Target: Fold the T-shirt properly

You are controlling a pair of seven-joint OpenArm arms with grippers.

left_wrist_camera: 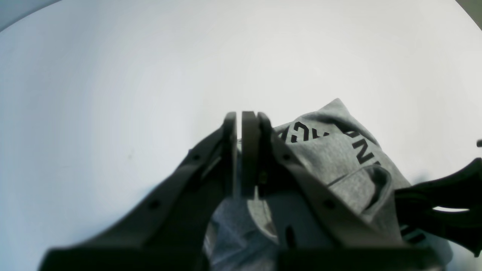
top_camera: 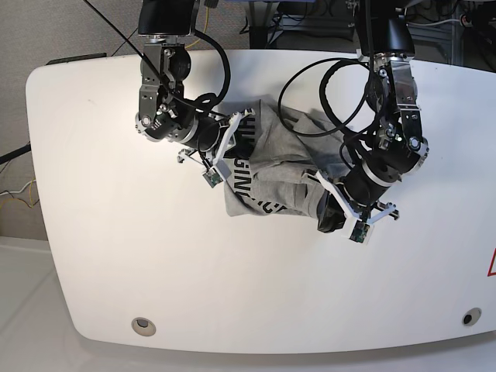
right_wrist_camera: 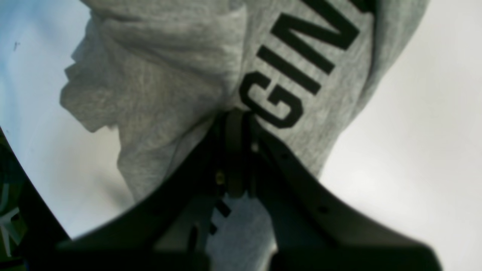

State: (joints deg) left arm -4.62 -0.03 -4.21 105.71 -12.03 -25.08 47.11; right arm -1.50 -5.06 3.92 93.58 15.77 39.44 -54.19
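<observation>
On the left of the base view, the right arm reaches down from the far edge of the white, round-cornered counter. Its right pincer sits at the left edge of the heather-grey cotton T-shirt with black block lettering. In the right wrist view this pincer has its jaws drawn together, with grey cloth bunched right at the tips, so it appears clamped on a fold of the T-shirt. The letters "GIN" run across the fabric just right of the tips, and a crumpled plain lobe hangs to the left.

The T-shirt lies crumpled in a loose heap near the middle of the counter, a little toward the far side, between the two arms. Part of the lettering faces up along its left and near edges; the rest shows plain grey folds.

On the right of the base view, the left arm comes down from the far edge, with black cables looping over the right part of the shirt. Its left pincer sits at the right near corner of the heap. In the left wrist view the left pincer has its jaws nearly together, only a thin slit between them. Grey cloth lies below and to the right, but I cannot tell whether any is caught.
</observation>
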